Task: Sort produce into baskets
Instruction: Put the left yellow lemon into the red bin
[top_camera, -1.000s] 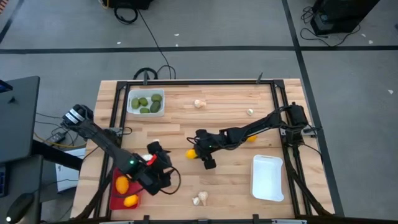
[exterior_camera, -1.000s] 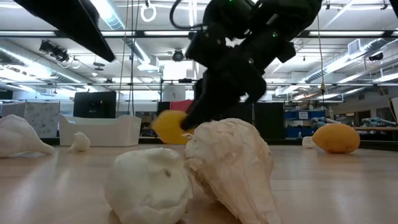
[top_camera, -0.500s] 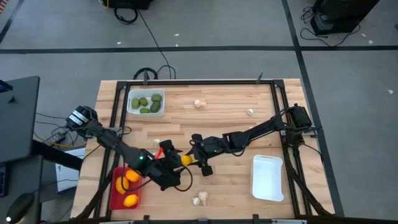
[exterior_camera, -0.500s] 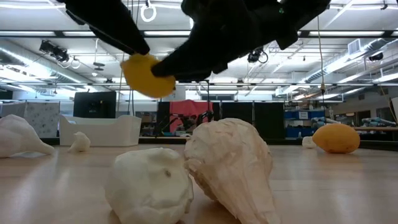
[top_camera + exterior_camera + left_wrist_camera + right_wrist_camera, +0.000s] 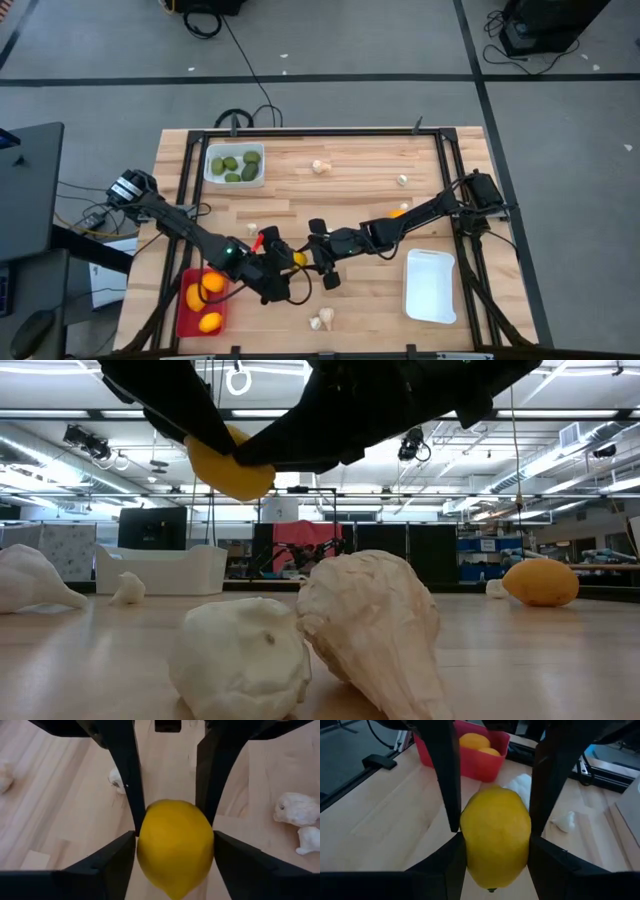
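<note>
The largest risk, as I judged it, lay over the table (image 5: 370, 160) itself: a handover was under way in mid-air, and if one arm pulled off before the other had a firm hold, the lemon (image 5: 175, 847) would drop, bounce on the wood and roll among the loose pieces or off the edge. A lesser risk was that both arms tugging at once would squeeze or twist the rounded fruit out sideways, since each pair of fingers met it only along narrow strips. Smaller again, the dark fingers were closely interleaved, so a careless retreat could knock one gripper against the other. As for pose, the left arm reached from the left rear corner diagonally to the middle front of the table, and the right arm stretched low from the right side to meet it there. The left gripper (image 5: 288, 264) and the right gripper (image 5: 307, 258) faced each other, each closed onto the lemon from opposite ends, the left one's contact looking the less settled. The lemon hung clear above the board, near the red tray (image 5: 186, 318) that held other yellow-orange fruits, and well apart from the white tray (image 5: 210, 152) of green fruits and the empty white tray (image 5: 430, 287). Garlic-like pieces (image 5: 321, 320) lay on the wood just in front of the meeting point.
</note>
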